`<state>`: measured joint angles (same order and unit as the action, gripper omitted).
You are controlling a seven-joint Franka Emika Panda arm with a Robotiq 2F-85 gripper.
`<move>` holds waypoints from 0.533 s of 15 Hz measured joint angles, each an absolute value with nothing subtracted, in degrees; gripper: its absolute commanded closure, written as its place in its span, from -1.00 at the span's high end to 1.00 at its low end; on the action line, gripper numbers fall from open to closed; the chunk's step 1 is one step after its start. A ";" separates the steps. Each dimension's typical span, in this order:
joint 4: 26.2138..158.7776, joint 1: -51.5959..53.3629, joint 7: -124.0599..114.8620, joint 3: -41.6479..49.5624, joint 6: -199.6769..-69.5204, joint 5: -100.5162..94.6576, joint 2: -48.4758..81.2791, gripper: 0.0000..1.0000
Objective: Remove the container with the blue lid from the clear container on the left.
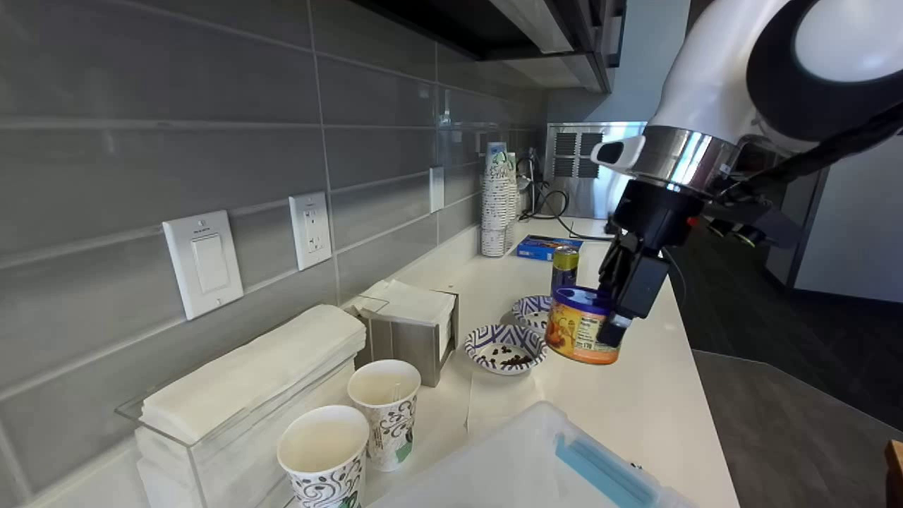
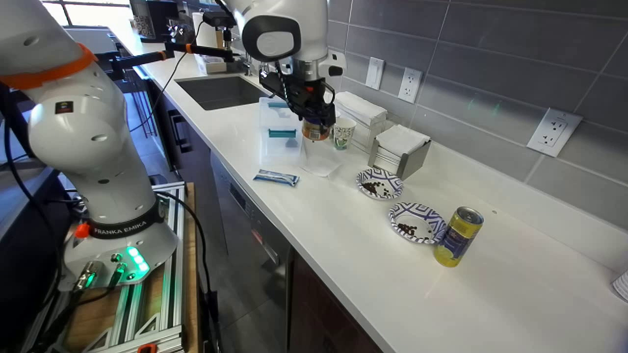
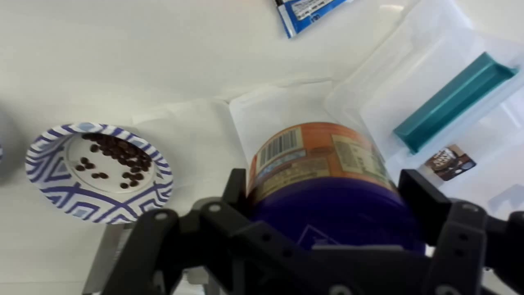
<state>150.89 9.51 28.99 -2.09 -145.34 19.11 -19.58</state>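
1. Above the surface (image 1: pixel 652 395): end effector (image 3: pixel 329 200), fingers clamped on the container with the blue lid (image 1: pixel 582 335); lid uppermost, partly covered by the end effector.
2. Lidded box (image 2: pixel 279 151), translucent, teal bars; cut off in the wrist view.
3. Paper cup (image 1: pixel 326 474), cut off by the lower edge; second paper cup (image 1: pixel 384 413) just beside.
4. Patterned bowl (image 1: pixel 492 342), dark pieces inside; second patterned bowl (image 1: pixel 527 308), partly hidden.
5. Can (image 1: pixel 564 268), yellow and dark; foot hidden in that exterior view.
6. Wrapped bar (image 2: pixel 275 177), blue; cut off in the wrist view.
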 measured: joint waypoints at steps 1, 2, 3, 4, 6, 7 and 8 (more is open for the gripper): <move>151.33 9.04 27.93 -1.41 -146.92 18.66 -18.70 0.35; 151.71 8.60 26.92 -0.84 -148.53 18.21 -17.69 0.35; 151.97 8.11 25.88 -0.40 -150.15 17.79 -16.52 0.35; 152.13 7.65 24.96 -0.01 -151.73 17.39 -15.24 0.35; 152.19 6.70 23.01 0.54 -154.37 16.39 -12.45 0.35; 152.21 6.14 21.97 0.66 -155.58 15.84 -10.93 0.35; 152.20 5.62 20.94 0.74 -156.60 15.14 -9.51 0.35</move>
<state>152.20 5.62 20.94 0.74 -156.60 15.14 -9.51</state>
